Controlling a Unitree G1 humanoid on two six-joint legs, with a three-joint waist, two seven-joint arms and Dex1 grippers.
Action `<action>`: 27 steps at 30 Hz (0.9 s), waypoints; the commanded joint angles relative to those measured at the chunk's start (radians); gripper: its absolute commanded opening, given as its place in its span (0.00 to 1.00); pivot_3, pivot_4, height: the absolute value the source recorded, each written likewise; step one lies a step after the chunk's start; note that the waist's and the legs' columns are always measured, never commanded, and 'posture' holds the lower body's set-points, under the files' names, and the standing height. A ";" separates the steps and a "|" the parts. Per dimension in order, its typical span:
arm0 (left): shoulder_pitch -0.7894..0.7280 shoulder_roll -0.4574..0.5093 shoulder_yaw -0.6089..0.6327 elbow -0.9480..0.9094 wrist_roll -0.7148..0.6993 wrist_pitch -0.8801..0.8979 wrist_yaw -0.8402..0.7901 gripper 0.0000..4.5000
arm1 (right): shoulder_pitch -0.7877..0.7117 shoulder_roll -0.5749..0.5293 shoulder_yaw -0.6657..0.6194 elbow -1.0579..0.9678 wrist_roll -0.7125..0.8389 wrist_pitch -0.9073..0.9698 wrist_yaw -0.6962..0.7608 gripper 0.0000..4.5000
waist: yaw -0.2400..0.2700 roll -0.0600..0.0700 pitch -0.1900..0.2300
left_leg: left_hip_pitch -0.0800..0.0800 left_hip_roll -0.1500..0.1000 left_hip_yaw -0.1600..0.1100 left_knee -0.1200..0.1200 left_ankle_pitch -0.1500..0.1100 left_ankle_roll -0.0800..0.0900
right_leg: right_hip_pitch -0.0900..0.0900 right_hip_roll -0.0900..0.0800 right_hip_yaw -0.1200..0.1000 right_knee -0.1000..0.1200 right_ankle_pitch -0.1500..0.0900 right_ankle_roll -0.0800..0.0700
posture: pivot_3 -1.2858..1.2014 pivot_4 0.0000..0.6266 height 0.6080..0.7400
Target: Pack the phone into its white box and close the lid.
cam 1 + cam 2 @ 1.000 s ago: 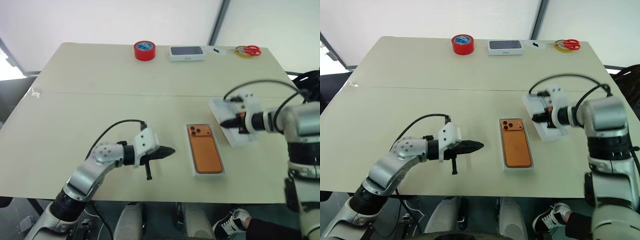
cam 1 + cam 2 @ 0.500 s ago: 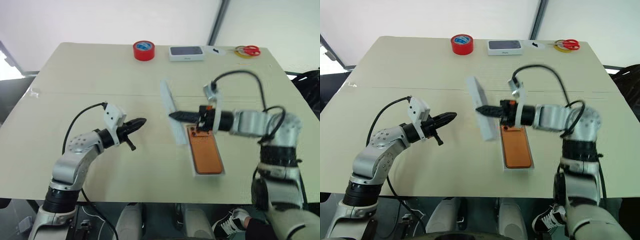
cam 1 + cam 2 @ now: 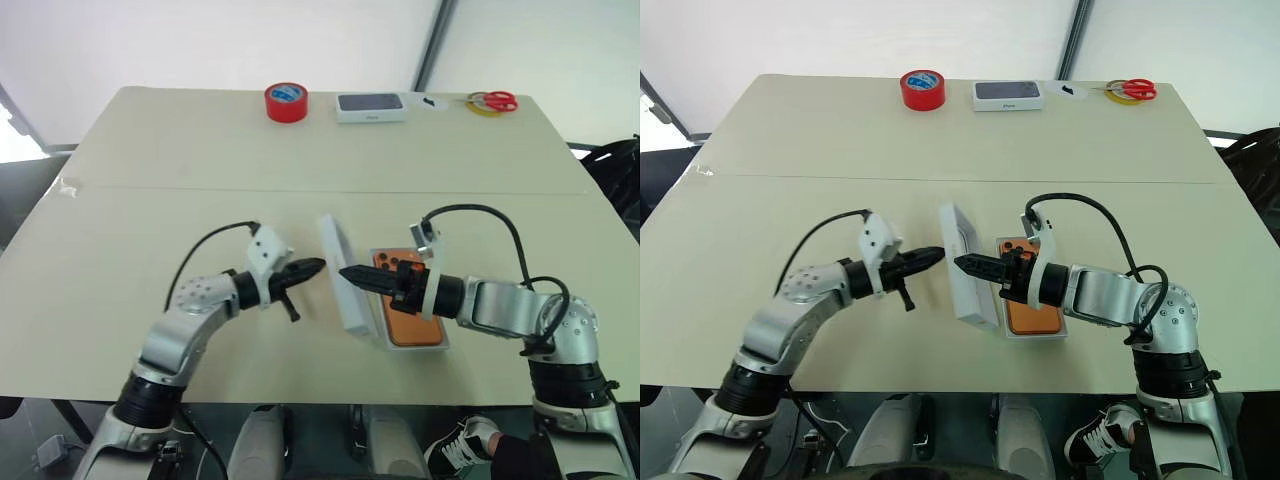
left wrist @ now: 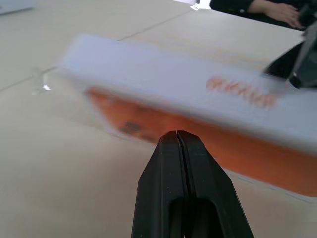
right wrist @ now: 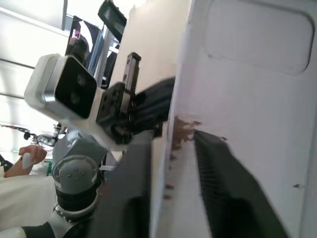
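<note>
The orange phone (image 3: 415, 328) lies camera-side up in the white box (image 3: 412, 349) near the table's front edge. The white lid (image 3: 345, 278) stands tilted on its long edge along the box's left side. My right gripper (image 3: 345, 271) reaches over the phone to the lid. In the right wrist view its fingers (image 5: 223, 193) stand apart on either side of the lid's wall (image 5: 237, 99). Left of the lid, my left gripper (image 3: 318, 265) points at its outer face from close by. It is shut and holds nothing. The left wrist view shows its fingertips (image 4: 177, 141) before the lid (image 4: 173, 74).
At the table's far edge sit a red tape roll (image 3: 286, 101), a dark grey-topped white box (image 3: 372, 106) and red scissors (image 3: 497, 100). A person's hand (image 4: 277, 7) rests beyond the table. A person's shoe (image 3: 460, 448) shows below the front edge.
My right arm carried the lid from the right of the box across the phone and lowered it at the box's left side. Its fingers have spread. My left gripper swung back in toward the lid.
</note>
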 commanded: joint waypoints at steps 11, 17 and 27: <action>-0.158 -0.169 -0.134 0.100 0.055 -0.011 -0.008 0.00 | -0.158 -0.478 -0.021 0.045 -0.310 0.032 0.268 0.79 | 0.002 0.000 0.000 | -0.002 -0.001 0.002 0.002 -0.001 0.001 | 0.000 0.000 0.000 -0.001 0.000 0.000 | 0.52 0.24 0.92; -0.152 -0.184 -0.165 0.106 0.067 -0.008 -0.018 0.00 | -0.157 -0.541 0.026 0.013 -0.635 0.001 0.489 0.11 | 0.000 0.000 0.000 | -0.002 -0.001 0.001 0.003 -0.001 0.002 | 0.000 0.001 0.000 -0.001 0.000 0.000 | 0.52 0.24 0.92; -0.164 -0.156 -0.054 0.074 0.052 0.089 0.074 0.00 | -0.112 -0.563 0.195 -0.095 -1.118 -0.139 0.711 0.01 | 0.000 0.000 0.000 | -0.002 0.000 -0.001 0.003 -0.001 0.002 | 0.000 0.000 0.000 -0.001 0.000 0.000 | 0.52 0.24 0.92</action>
